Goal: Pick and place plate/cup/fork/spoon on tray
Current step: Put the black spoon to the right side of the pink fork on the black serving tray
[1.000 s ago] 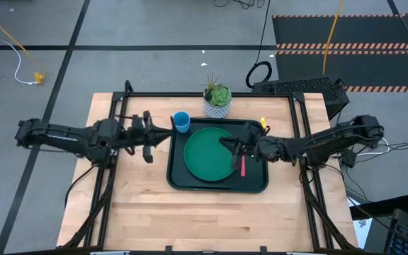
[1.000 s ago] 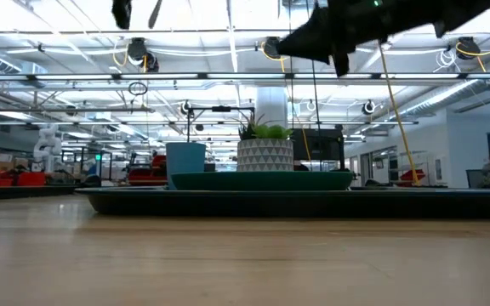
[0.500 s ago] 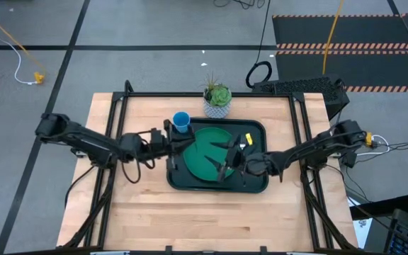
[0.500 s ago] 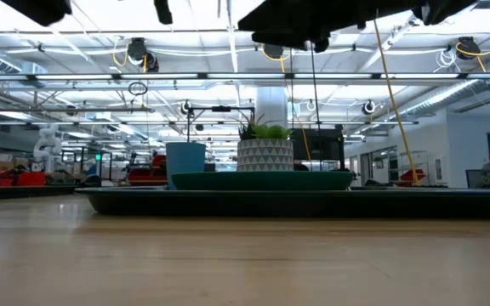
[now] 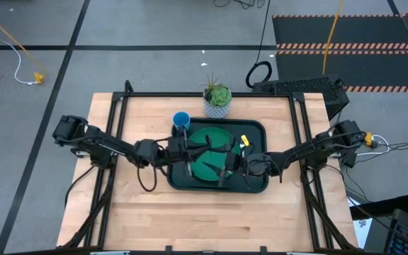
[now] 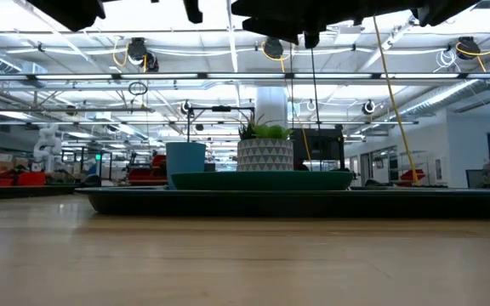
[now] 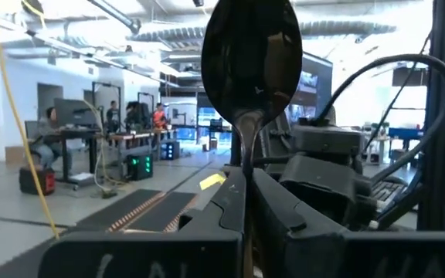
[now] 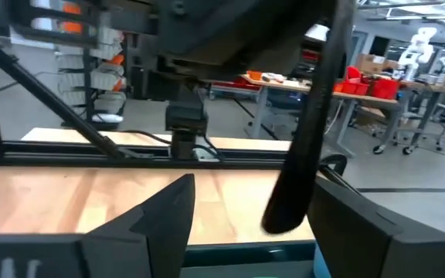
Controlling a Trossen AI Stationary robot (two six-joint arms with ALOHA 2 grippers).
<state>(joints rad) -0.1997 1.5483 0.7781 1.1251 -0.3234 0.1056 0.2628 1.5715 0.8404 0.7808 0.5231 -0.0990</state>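
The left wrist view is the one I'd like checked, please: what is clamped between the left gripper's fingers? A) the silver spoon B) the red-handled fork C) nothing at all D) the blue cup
A: the spoon stands bowl-up with its thin handle pinched between the shut fingers of the left gripper, which the high view places over the plate on the tray.

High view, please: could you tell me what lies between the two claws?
The spoon lies between the left claw, holding it, and the right claw, seen in the high view.
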